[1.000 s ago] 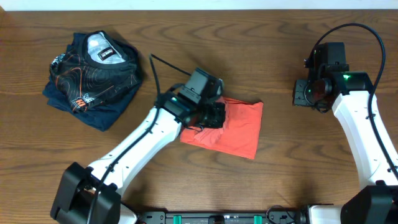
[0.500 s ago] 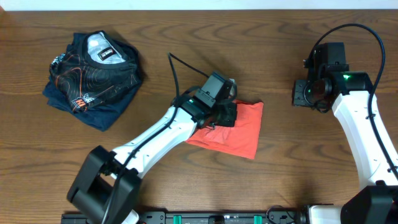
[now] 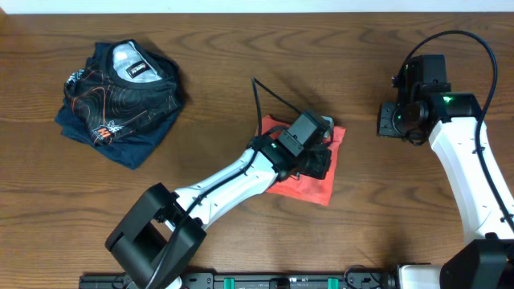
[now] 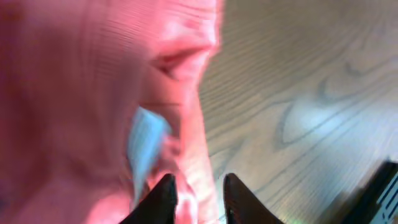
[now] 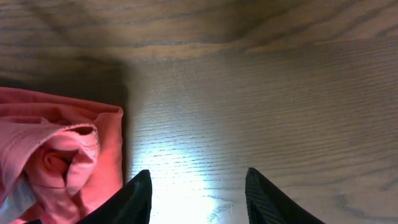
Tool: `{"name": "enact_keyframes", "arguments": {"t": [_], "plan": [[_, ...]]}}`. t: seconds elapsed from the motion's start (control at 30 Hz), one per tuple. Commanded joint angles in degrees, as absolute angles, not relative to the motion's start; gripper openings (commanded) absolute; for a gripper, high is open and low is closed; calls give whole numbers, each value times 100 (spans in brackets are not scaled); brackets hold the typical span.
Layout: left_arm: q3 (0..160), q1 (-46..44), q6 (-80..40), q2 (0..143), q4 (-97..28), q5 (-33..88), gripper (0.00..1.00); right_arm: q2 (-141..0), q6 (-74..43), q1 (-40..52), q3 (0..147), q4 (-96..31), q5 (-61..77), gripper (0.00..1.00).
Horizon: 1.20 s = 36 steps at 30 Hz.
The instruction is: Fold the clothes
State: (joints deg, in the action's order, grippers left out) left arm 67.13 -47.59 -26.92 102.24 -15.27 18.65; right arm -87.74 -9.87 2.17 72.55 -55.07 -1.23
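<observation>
The coral-red T-shirt [image 3: 308, 187] lies folded in a small bundle at the table's middle; its lettering is hidden. My left gripper [image 3: 321, 160] sits over the bundle's right part. In the left wrist view its jaws [image 4: 198, 193] are close together with no cloth pinched between them. My right gripper [image 3: 393, 120] hangs at the back right, apart from the shirt. In the right wrist view it [image 5: 198, 193] is open and empty over bare wood, with the shirt's rolled edge [image 5: 56, 149] at its left.
A dark navy garment with orange contour print [image 3: 120, 92] lies crumpled at the back left. The wooden table [image 3: 385, 209] surrounds the shirt. A black cable [image 3: 261, 100] loops above the left wrist.
My left gripper has moved to the right across the shirt, drawing its left part over with it. The bundle is narrower now. The right arm has not moved.
</observation>
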Motion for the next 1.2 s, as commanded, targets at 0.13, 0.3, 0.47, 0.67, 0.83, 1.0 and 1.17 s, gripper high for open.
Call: {"name": "enact_keyframes", "arguments": {"t": [0.13, 0.3, 0.47, 0.67, 0.83, 1.0, 1.17], "plan": [[6849, -4768, -2628, 10276, -1507, 1726, 31, -8788, -1026, 193, 7214, -5507, -102, 47], [6884, -4464, -2272, 10005, -1592, 1678, 30, -8788, -808, 193, 7214, -5500, 336, 52], [6930, -3708, -2145, 9384, -1907, 1450, 31, -8790, 207, 270, 7214, -5376, 2154, 52], [6923, -2783, -2145, 9325, -2049, 1041, 34, -8949, 353, 770, 7214, -4786, 3024, 53], [6919, -2600, -2147, 9734, -2051, 1087, 34, -9507, -75, 1240, 7214, -4115, 3277, 53], [6910, -2705, -2150, 10151, -2062, 1518, 34, -10184, -508, 1483, 7214, -4064, 3354, 48], [6847, -2875, -2145, 10473, -2139, 1562, 35, -10766, -834, 1481, 7214, -4917, 2270, 45]]}}
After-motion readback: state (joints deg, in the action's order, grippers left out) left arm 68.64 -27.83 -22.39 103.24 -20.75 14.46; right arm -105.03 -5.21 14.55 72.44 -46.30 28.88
